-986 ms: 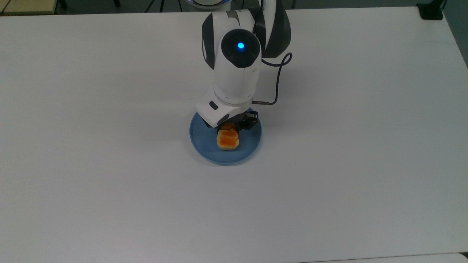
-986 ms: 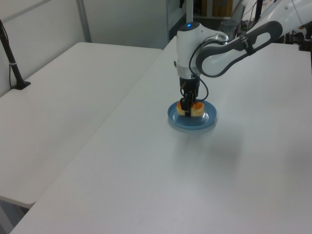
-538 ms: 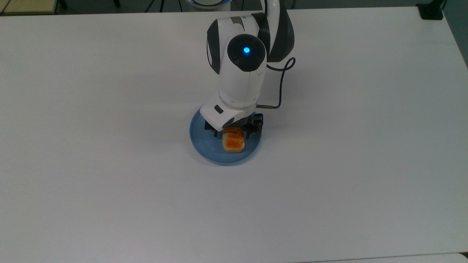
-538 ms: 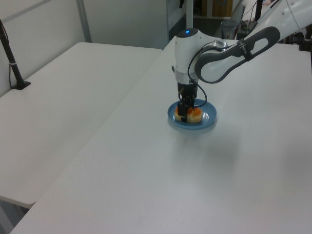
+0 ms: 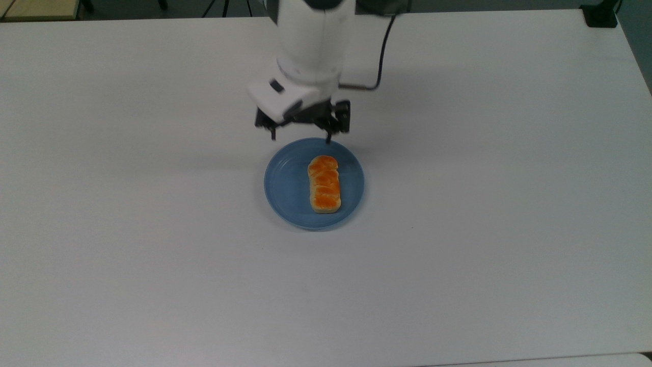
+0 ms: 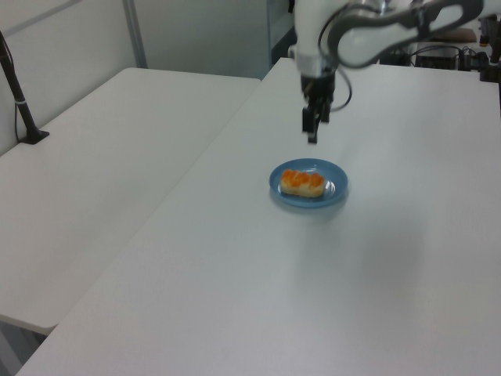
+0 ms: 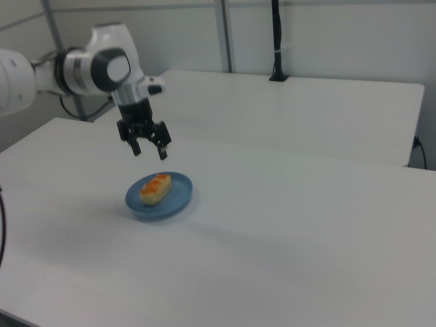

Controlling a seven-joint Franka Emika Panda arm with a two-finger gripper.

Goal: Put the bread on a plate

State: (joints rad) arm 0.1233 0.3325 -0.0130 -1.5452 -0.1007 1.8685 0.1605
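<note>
The glossy orange-brown oblong bread [image 5: 324, 184] lies on the round light-blue plastic plate [image 5: 285, 191] — delivered, apparently; the gripper [image 5: 301, 134] hangs above the plate, fingers spread, empty.

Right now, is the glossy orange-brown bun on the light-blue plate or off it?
On it. The orange-brown oblong bun lies flat inside the round light-blue plate; the open hand hangs above, apart from it.

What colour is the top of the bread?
Glossy orange-brown on the bread, clearest in the top view.
</note>
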